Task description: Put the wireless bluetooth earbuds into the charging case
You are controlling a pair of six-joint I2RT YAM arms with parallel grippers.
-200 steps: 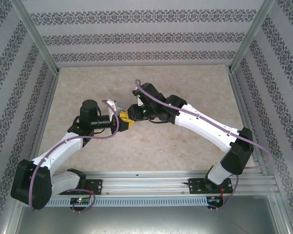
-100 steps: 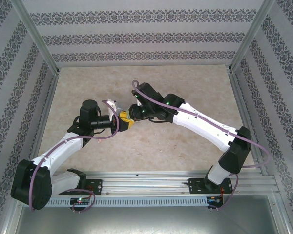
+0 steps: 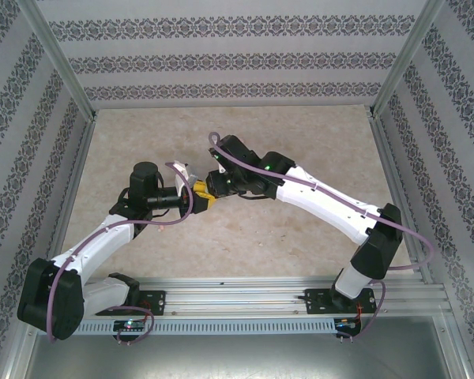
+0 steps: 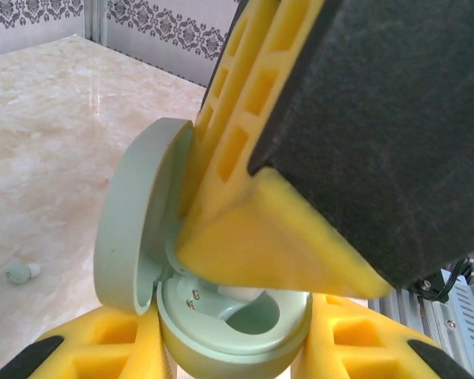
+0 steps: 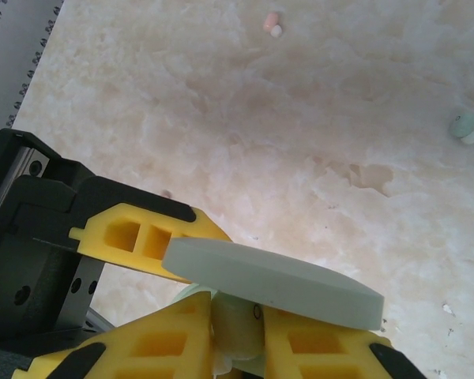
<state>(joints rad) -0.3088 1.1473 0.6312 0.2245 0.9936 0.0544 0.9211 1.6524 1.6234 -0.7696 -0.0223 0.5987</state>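
Note:
The mint green charging case (image 4: 237,338) sits upright between the yellow fingers of my left gripper (image 4: 233,351), which is shut on its body. Its lid (image 4: 134,229) stands open to the left. My right gripper (image 5: 237,330) is shut on a mint green earbud (image 5: 238,328) and reaches down into the case under the lid (image 5: 276,280). In the left wrist view, the earbud's pale tip (image 4: 241,294) rests in the case's socket below the right gripper's finger (image 4: 253,245). The two grippers meet at mid-table (image 3: 202,193).
Loose on the marble table lie a mint green earbud (image 5: 464,126), also seen from the left wrist (image 4: 22,272), and a pale pink earbud (image 5: 271,22). Patterned walls and metal frame posts (image 3: 67,75) enclose the table on three sides.
The right arm has edged a little to the left, its gripper staying in place at the case. The left arm holds still.

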